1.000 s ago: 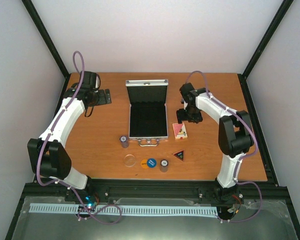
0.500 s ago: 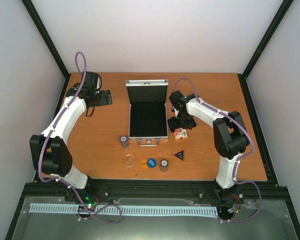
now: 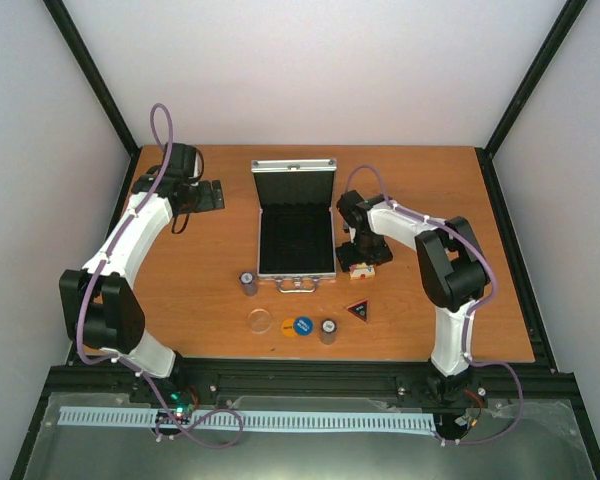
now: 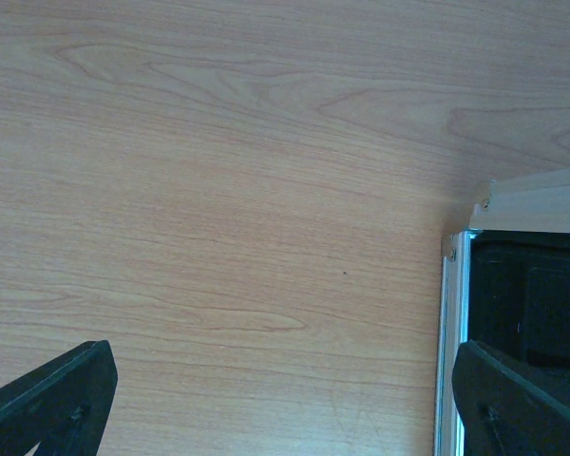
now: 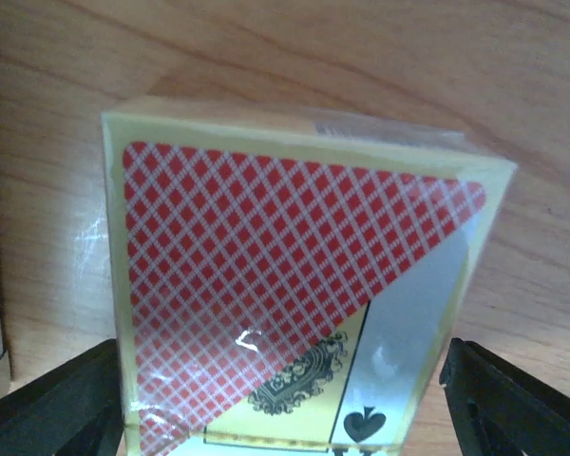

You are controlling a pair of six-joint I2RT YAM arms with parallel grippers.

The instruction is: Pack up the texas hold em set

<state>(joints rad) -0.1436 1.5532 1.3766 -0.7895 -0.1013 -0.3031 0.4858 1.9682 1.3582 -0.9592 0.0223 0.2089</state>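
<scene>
**Now the right pincer (image 5: 280, 380) is over the red card deck (image 5: 294, 275)**

It is wide open, a finger on each side. The deck lies on the desk (image 3: 200, 260), just beside the open silver case (image 3: 296, 238). The left pincer (image 4: 283, 366) is open too, by the case's corner.

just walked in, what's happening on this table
The right gripper is down over the red card deck, fingers open either side of it, just right of the open silver case. The left gripper hangs open by the case's far left corner, holding nothing. Two chip stacks, the black triangle, a clear disc, an orange disc and a blue disc sit on the table, not yet packed.
</scene>
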